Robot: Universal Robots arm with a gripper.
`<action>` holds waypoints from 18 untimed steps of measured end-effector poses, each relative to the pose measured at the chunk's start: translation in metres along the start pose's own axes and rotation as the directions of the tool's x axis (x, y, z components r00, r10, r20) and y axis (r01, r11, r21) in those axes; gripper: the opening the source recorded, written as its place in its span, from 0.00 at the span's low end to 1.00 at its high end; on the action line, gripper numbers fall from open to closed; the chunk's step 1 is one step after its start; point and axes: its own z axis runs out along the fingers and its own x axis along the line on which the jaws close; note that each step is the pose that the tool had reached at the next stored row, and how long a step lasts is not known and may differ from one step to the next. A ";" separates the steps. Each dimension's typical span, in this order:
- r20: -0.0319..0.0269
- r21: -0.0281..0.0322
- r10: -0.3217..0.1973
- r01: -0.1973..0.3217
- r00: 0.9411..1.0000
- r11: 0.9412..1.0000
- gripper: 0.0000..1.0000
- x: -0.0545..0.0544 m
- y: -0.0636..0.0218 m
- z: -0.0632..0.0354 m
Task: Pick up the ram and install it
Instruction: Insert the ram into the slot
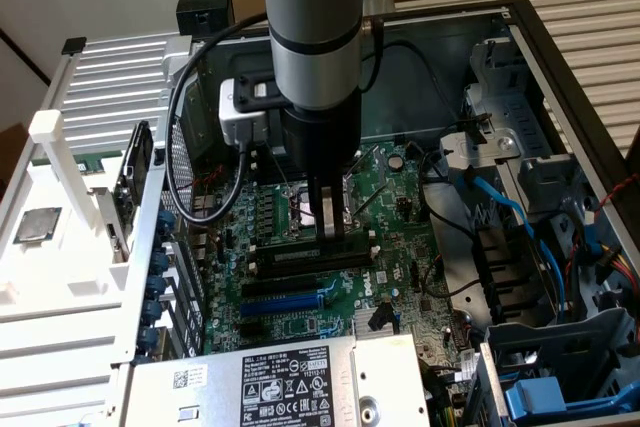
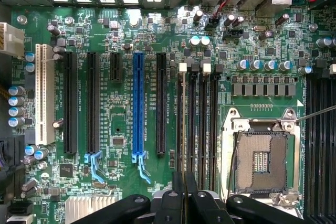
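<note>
In the exterior view the hand [image 1: 328, 233] reaches down inside the open computer case [image 1: 560, 67], its fingers nearly closed on the ram [image 1: 331, 213], held upright just above the black memory slots [image 1: 305, 259]. In the wrist view the hand [image 2: 185, 192] hangs over those slots [image 2: 197, 124], beside the empty processor socket [image 2: 261, 162].

The arm [image 1: 315, 17] stands upright over the memory slots [image 1: 285, 259], its grey forearm pointing straight down at them, with the black wrist [image 1: 318, 142] below it. The gripper [image 1: 329, 229] hangs vertical, its tips down at the slots. Its two dark fingers [image 2: 178, 198] are drawn close together, with only a sliver between them, and that gap runs along the slots' length.
</note>
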 end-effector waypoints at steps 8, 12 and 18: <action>0.000 0.000 0.000 0.000 1.000 1.000 0.12 0.000 0.0000 0.0025; 0.000 0.000 0.000 0.000 1.000 1.000 0.12 0.000 0.0001 0.0035; 0.000 0.000 0.000 0.000 1.000 1.000 0.12 0.000 0.0002 0.0038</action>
